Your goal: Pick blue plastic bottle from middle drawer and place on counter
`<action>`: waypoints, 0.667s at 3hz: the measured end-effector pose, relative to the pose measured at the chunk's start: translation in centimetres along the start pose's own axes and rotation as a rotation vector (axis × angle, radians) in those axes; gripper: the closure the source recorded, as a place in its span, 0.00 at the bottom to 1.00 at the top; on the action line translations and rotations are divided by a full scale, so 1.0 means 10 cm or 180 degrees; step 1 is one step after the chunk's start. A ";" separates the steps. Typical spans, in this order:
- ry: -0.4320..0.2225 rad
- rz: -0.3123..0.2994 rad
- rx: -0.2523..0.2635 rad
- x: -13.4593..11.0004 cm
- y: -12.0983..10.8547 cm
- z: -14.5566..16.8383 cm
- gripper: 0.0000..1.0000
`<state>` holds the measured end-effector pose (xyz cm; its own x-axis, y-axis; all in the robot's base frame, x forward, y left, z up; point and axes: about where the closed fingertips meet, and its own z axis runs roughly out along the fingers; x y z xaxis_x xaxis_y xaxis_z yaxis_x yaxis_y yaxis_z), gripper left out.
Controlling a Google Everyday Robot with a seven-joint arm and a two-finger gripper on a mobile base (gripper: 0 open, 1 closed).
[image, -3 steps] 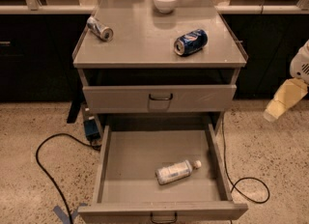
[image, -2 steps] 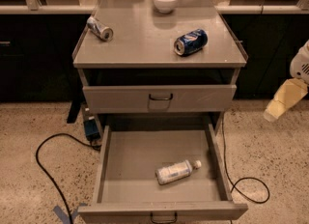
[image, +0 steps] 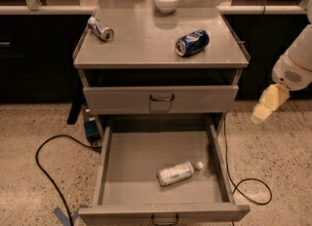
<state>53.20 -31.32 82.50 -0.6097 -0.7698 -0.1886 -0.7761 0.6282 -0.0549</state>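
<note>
**A Light Little Bottle Waits in the Drawer**

The blue plastic bottle (image: 176, 173) lies on its side in the open middle drawer (image: 141, 152). The drawer sticks out below the front edge of the counter (image: 146, 45). The bottle is under the right half of that front edge, and its white cap points toward the drawer's right wall. It touches only the drawer floor.

The gripper (image: 265, 107) hangs in the air past the right edge of the counter. It is lower than the front right corner and well apart from the bottle. I cannot tell if it is open or closed.

The bottle looks small and light. Its thin plastic would likely bend if squeezed hard, and its smooth round side could slip or roll. The best place to hold it is probably across the middle, on the label, not at the thin cap end.

On the counter, a silver can (image: 100, 28) lies near the left edge, a dark blue soda can (image: 192, 43) lies nearer the right edge, and a white bowl (image: 166, 1) sits by the back edge.
</note>
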 end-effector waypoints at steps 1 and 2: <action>-0.0269 -0.0445 -0.0362 -0.23 -0.02 0.42 0.00; -0.0417 -0.0750 -0.0706 -0.21 -0.03 0.82 0.00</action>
<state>56.04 -28.98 74.87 -0.3951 -0.8607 -0.3211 -0.9179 0.3840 0.1000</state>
